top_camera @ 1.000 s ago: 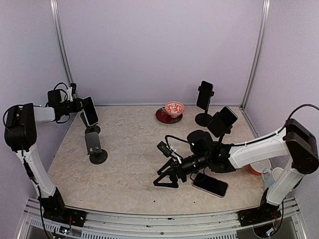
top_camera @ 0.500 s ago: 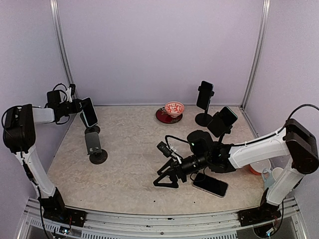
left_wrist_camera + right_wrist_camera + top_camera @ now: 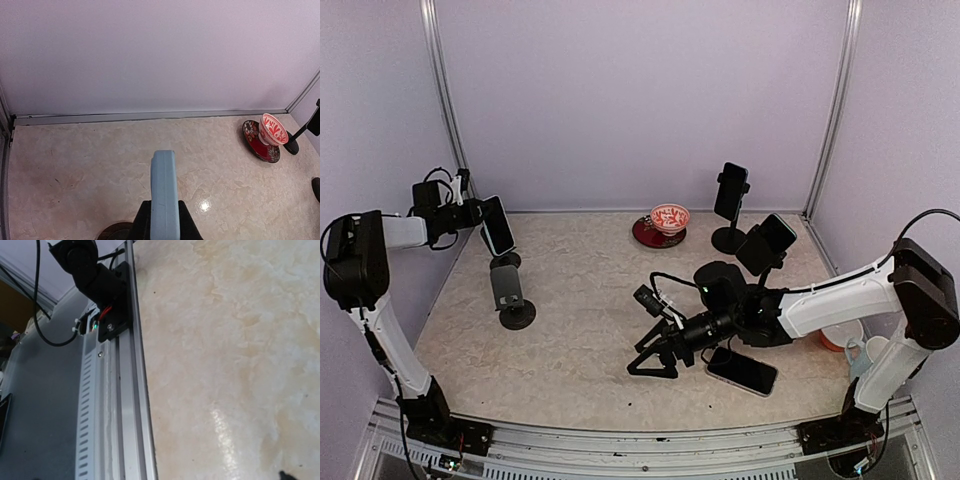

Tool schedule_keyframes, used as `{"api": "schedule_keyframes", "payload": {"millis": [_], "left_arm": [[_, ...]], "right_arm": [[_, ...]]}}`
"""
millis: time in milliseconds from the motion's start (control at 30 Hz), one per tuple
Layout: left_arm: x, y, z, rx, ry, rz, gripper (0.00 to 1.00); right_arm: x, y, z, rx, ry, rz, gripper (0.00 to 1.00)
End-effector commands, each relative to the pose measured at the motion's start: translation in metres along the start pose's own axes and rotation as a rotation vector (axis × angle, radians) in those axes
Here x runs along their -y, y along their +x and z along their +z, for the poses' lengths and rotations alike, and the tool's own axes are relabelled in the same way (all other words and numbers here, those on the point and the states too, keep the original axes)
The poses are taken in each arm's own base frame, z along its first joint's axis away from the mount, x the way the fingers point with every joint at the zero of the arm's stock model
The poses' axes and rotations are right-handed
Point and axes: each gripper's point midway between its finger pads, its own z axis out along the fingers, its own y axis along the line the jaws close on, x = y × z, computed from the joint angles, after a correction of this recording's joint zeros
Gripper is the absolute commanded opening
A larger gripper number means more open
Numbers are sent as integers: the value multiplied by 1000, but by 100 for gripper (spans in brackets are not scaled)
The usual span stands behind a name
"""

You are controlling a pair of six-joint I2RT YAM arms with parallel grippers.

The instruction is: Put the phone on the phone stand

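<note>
Phone (image 3: 164, 192) clamped edgewise in left pincer (image 3: 161, 226).

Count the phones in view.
4. Held phone in the left hand; upright phone on the far stand; tilted phone just before it; flat phone beside the right arm. Others may be hidden.

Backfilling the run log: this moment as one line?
left fingers: shut on phone, raised at far left | right fingers: open, empty, low over table | placement: cannot tell
</note>
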Motion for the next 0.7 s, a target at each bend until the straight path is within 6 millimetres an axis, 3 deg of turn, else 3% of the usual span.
{"api": "schedule_keyframes", "payload": {"millis": [0, 400, 667], "left_arm": [[2, -18, -9, 55, -3, 29, 0], [-14, 3, -2, 25, -32, -3, 3], [-21, 5, -2, 19, -65, -6, 13]], "right_arm": [[-4, -3, 2, 1, -4, -12, 100], [-3, -2, 3, 0, -6, -10, 100], [-2, 2, 3, -2, -2, -8, 100]]}}
